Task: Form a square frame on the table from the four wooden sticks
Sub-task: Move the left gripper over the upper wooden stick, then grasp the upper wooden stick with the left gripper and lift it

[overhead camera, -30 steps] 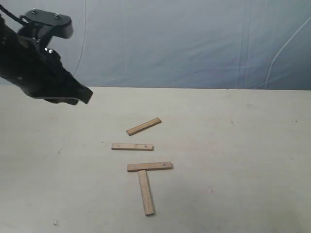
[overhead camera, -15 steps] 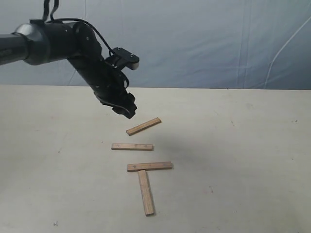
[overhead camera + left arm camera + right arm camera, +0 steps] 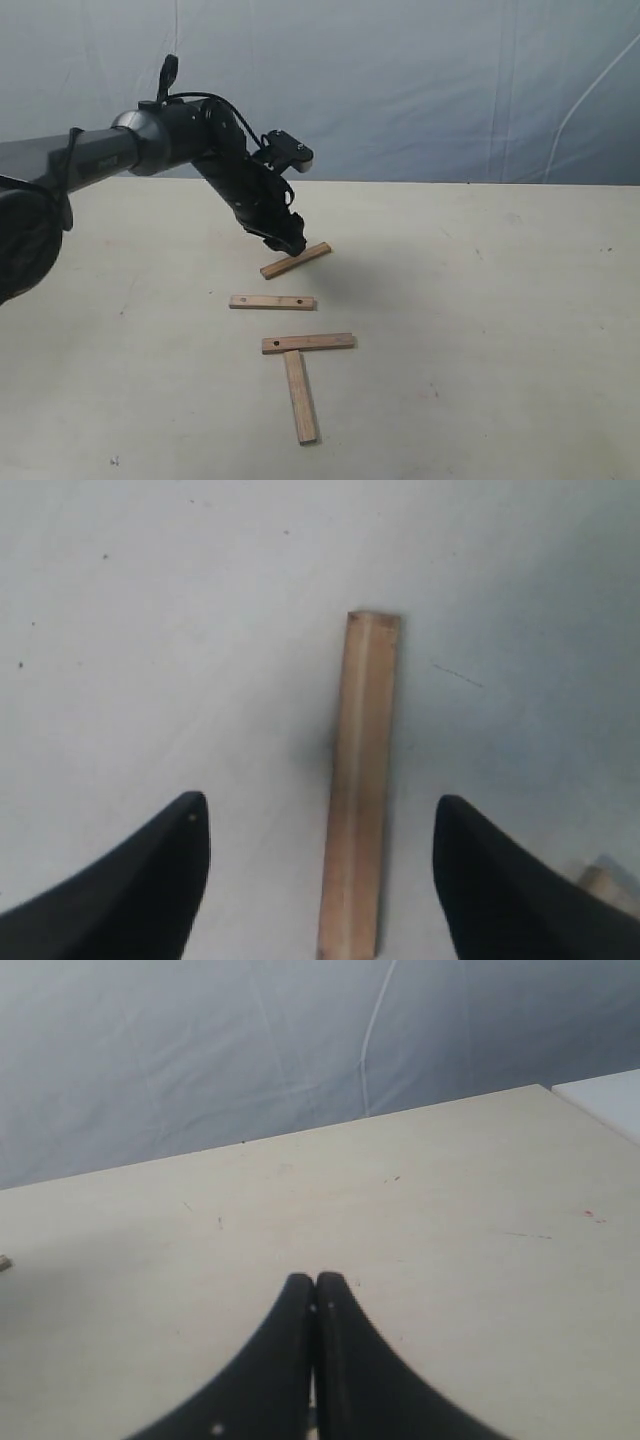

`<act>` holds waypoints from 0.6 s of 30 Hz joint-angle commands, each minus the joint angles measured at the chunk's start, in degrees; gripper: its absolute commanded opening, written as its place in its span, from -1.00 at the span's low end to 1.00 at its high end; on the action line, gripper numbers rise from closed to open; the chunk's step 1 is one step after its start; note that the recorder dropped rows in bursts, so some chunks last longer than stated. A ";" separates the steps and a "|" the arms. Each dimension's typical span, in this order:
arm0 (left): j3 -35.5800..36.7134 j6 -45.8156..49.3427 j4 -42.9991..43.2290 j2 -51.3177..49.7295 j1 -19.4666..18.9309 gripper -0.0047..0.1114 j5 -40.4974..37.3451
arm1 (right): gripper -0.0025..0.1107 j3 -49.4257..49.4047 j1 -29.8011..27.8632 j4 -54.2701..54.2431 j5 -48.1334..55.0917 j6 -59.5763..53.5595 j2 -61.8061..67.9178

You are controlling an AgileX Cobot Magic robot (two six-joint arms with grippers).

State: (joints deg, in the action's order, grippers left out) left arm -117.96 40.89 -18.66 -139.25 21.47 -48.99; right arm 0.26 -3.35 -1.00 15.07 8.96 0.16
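While the left gripper [image 3: 291, 243], jaws apart, straddles the uppermost light-brown stick [image 3: 296, 260] at centre frame, three other sticks [image 3: 272, 302] lie below on the table [image 3: 500, 320]; the right gripper [image 3: 315, 1295] is pinched together

The middle of the counter [image 3: 500, 330] is being occupied by four wooden sticks: the farthest stick [image 3: 300, 258], a second stick [image 3: 272, 302] lying apart from it toward the front edge, and a crossbar stick [image 3: 308, 343] and stem stick [image 3: 300, 396] touching in a T nearest that edge. Open lanes are being left between the farthest and second sticks, and between the second stick and the T. The air from the left edge to the farthest stick is being blocked by the left arm [image 3: 150, 145]. Its left gripper [image 3: 290, 245] is being held spread astride that stick, with bare counter showing between stick and fingers [image 3: 160, 870]. The right half, up to the right edge, is being left open. The right gripper [image 3: 316, 1360] is being held pressed closed over bare counter.
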 commanded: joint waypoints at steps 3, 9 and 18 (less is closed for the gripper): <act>-2.34 0.27 -0.63 -3.49 1.08 0.14 2.08 | -0.97 -0.26 0.09 -0.02 -0.39 -0.24 -0.16; -2.99 -0.21 2.38 -5.73 2.77 0.12 3.66 | -0.97 -0.26 0.09 -0.02 -0.39 -0.24 -0.16; -3.10 -1.69 4.22 -7.19 3.01 -0.81 -3.60 | -0.97 -0.26 0.09 -0.02 -0.51 -0.24 -0.16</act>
State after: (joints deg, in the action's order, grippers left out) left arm -121.50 39.40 -17.00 -145.09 24.44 -49.13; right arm 0.26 -3.35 -1.00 15.07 8.96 0.16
